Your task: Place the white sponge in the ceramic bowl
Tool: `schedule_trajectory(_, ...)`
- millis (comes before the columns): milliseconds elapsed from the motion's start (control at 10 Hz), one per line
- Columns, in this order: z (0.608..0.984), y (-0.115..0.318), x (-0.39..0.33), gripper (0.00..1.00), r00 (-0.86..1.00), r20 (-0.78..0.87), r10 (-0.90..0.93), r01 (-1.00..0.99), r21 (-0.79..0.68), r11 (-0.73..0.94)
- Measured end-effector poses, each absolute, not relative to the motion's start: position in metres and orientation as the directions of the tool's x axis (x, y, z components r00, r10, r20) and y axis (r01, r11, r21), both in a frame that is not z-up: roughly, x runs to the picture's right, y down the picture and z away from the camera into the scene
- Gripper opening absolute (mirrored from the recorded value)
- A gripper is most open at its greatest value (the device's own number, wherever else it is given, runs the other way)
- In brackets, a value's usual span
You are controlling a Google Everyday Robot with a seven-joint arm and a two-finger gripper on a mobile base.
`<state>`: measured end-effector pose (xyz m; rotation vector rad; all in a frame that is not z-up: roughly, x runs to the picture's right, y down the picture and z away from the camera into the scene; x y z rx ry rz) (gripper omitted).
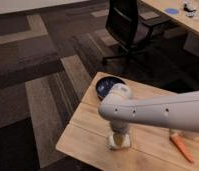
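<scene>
The white sponge [114, 143] lies on the wooden table [88, 135] near its front edge, partly covered from above. My gripper [119, 138] hangs straight down from the white arm [153, 111] and reaches the sponge. The ceramic bowl [104, 86], dark blue, sits at the table's far left corner, behind the arm, which hides its right side. The sponge is outside the bowl, on the near side of it.
An orange stick [182, 147] lies on the table to the right. A black office chair [128, 27] stands behind the table on patterned carpet. A second desk [179, 16] with small items runs along the far right.
</scene>
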<state>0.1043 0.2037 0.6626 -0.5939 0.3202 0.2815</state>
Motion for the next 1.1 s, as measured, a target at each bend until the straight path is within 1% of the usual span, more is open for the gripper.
schedule_trajectory(200, 0.665, 0.210, 0.100, 0.65, 0.940, -0.312, 0.138, -0.289, -0.513, 0.808)
schedule_trajectory(800, 0.701, 0.228, 0.086, 0.65, 0.999, 0.009, 0.032, -0.023, -0.513, 0.858)
schedule_trajectory(1100, 0.715, 0.245, 0.090, 0.65, 0.997, 0.078, -0.021, 0.059, -0.524, 0.849)
